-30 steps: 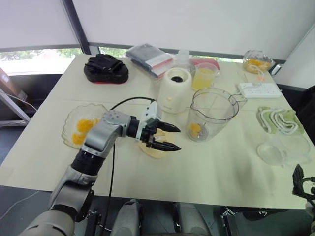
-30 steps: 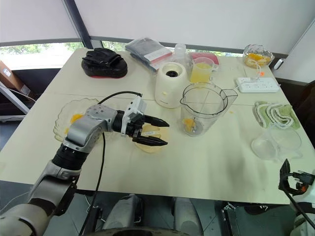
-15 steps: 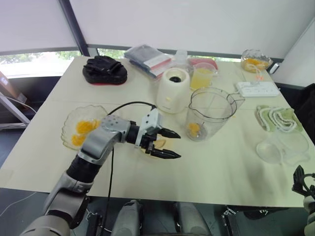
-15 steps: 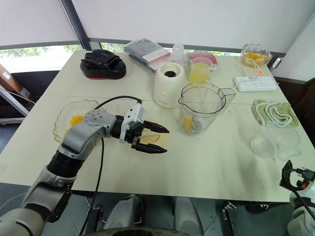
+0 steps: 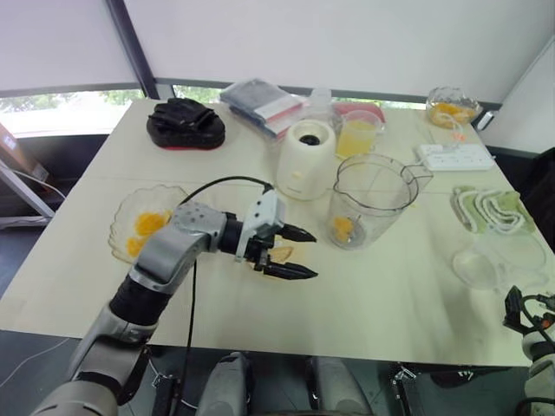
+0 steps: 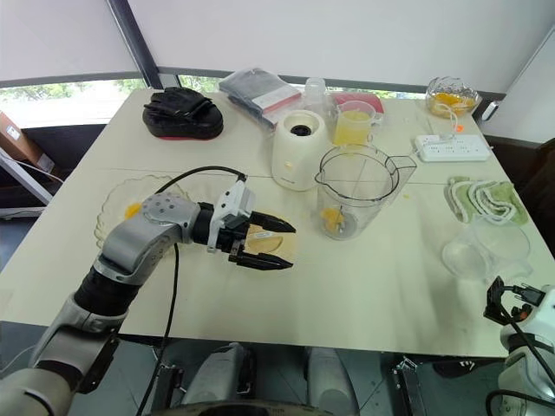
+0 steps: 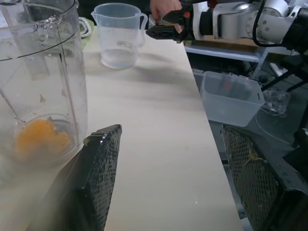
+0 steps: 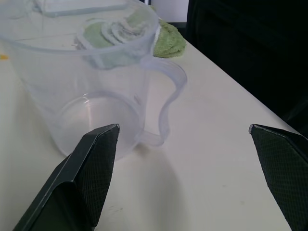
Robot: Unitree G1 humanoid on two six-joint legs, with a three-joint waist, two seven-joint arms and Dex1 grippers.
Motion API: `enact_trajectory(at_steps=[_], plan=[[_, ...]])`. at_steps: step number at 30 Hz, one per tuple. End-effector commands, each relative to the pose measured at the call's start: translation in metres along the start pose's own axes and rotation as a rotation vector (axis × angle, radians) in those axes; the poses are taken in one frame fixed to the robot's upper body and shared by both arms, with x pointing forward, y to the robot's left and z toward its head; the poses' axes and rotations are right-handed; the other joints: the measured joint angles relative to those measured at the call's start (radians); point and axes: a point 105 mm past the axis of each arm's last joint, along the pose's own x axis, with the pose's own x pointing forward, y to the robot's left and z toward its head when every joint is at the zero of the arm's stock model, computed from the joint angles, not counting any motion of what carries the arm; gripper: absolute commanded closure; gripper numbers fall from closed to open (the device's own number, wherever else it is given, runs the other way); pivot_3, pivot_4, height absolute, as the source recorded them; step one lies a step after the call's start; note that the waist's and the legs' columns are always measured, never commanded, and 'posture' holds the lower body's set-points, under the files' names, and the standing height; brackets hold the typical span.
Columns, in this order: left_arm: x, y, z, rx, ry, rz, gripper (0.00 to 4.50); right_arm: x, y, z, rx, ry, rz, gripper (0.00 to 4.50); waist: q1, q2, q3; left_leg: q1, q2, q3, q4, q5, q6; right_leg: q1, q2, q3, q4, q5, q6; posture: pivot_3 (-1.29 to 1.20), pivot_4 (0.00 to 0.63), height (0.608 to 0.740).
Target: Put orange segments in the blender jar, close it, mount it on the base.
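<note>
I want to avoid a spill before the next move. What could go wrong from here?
1. The open left gripper hangs well above the lid, close beside the blender jar. A wide swing might knock the jar, which already holds orange segments.
2. The juice cup stands right behind the jar and the base; moving the jar carelessly could tip it.
3. The open right gripper at the table edge faces an empty measuring cup and may bump it.

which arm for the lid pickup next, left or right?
Left, probably. The left hand hangs open right over the flat cream lid, next to the blender jar that already holds orange segments. The right hand is open too, but off the table's near right corner.
</note>
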Motion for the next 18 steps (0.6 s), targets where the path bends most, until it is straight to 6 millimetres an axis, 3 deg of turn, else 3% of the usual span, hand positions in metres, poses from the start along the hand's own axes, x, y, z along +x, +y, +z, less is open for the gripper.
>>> enact_trajectory(at_steps=[1, 18], plan=[[-0.002, -0.004, 0.009, 0.038, -0.021, 0.002, 1.09, 0.004, -0.005, 0.012, -0.018, -0.048, -0.017, 0.00, -0.002, 0.000, 0.000, 0.000, 0.000, 0.000, 0.000, 0.000, 0.000, 0.000, 0.000, 0.000, 0.000, 0.000, 0.000, 0.00, 0.150, 0.740], [-0.006, -0.005, 0.012, 0.037, -0.017, 0.025, 1.09, 0.026, -0.015, 0.017, 0.000, -0.072, -0.073, 0.00, -0.002, 0.001, 0.000, 0.000, 0.000, 0.000, 0.000, 0.000, 0.000, 0.000, 0.000, 0.000, 0.000, 0.000, 0.000, 0.00, 0.150, 0.740]])
